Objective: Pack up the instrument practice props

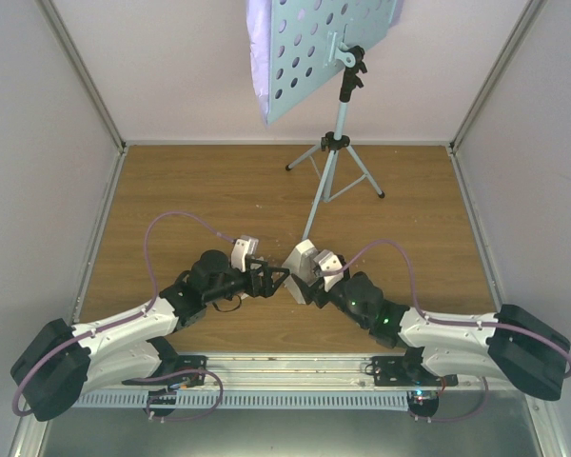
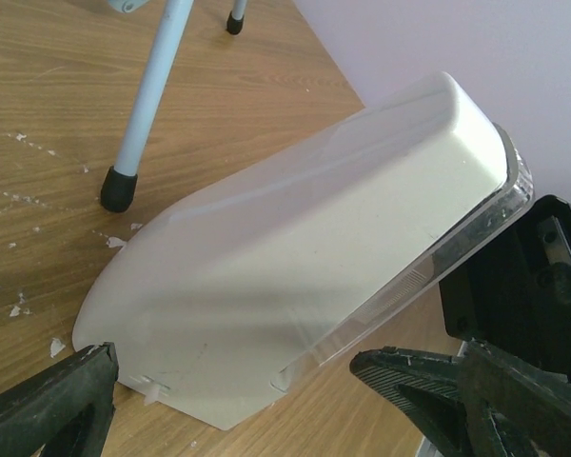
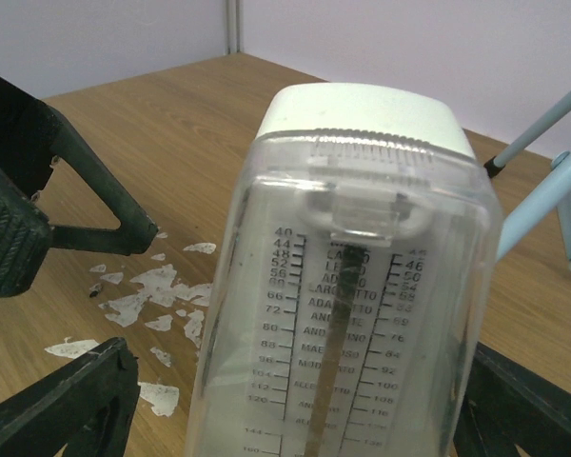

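**a:** where is the metronome point(image 1: 302, 269)?

**b:** from the top it is near the middle of the worktop point(image 1: 171, 190), right between the two hands.

**a:** is the left hand point(image 1: 274, 278) holding it?

**b:** no. its fingers are spread wide. the right wrist camera shows one of them off at 9 o'clock, with bare wood between it and the metronome.

**a:** and the right hand point(image 3: 300, 390)?

**b:** it has one finger at 7 o'clock and one at 5 o'clock, with the metronome in the middle. the spot where they would touch is cut off at the bottom of the picture. so i cannot tell if it grips or just waits. in the left wrist view the metronome looks tipped, so i think it may be held. that is only a guess.

**a:** what about the music stand point(image 1: 338, 124)?

**b:** it stands at 12 o'clock with its three legs out and its blue desk up.

**a:** and the sheet-music pages point(image 1: 259, 57)?

**b:** they are on the desk. you can see a lilac strip at the desk's 9 o'clock edge.

**a:** so how much is packed?

**b:** nothing yet, i think. the metronome comes first. then there are the pages to take off and the stand to fold. i see no box or bag to put them in.

**a:** and the white crumbs point(image 3: 143, 305)?

**b:** they are just bits on the wood at 9 o'clock of the metronome.
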